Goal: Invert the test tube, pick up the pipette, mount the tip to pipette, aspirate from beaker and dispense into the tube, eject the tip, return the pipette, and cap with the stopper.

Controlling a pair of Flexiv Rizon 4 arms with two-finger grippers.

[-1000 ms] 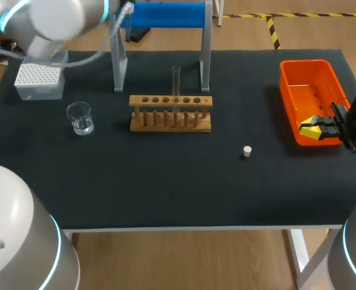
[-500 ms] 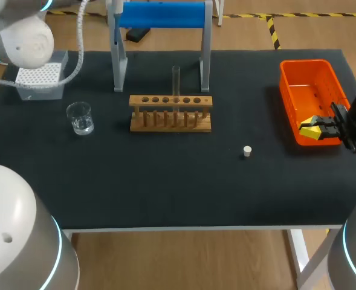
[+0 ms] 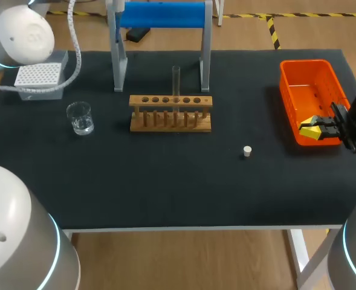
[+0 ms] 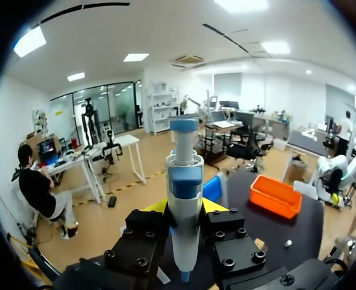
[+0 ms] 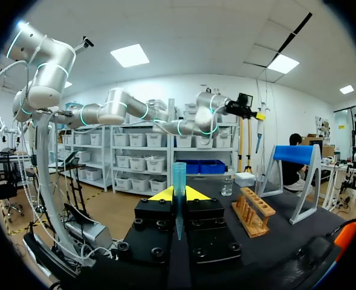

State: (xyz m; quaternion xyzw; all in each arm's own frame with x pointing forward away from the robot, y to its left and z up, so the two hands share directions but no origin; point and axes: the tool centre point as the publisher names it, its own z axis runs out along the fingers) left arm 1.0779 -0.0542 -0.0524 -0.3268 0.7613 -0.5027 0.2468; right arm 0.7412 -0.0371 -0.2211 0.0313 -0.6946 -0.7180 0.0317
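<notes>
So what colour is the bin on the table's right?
The bin is orange; head view shows it best.

Seen from above on the black table [image 3: 165, 187]: at 12 o'clock from its middle, a wooden rack [image 3: 170, 113], and beyond it, near the far edge, a blue-topped stand [image 3: 159, 15] on grey legs. At 10 o'clock, a tip box [image 3: 40, 80] in the corner; toward 5 o'clock from that, a glass beaker [image 3: 80, 118]. At 2 o'clock, an orange bin [image 3: 310, 90] along the edge. At 4 o'clock from the rack, well apart, a small white stopper [image 3: 247, 151].
</notes>
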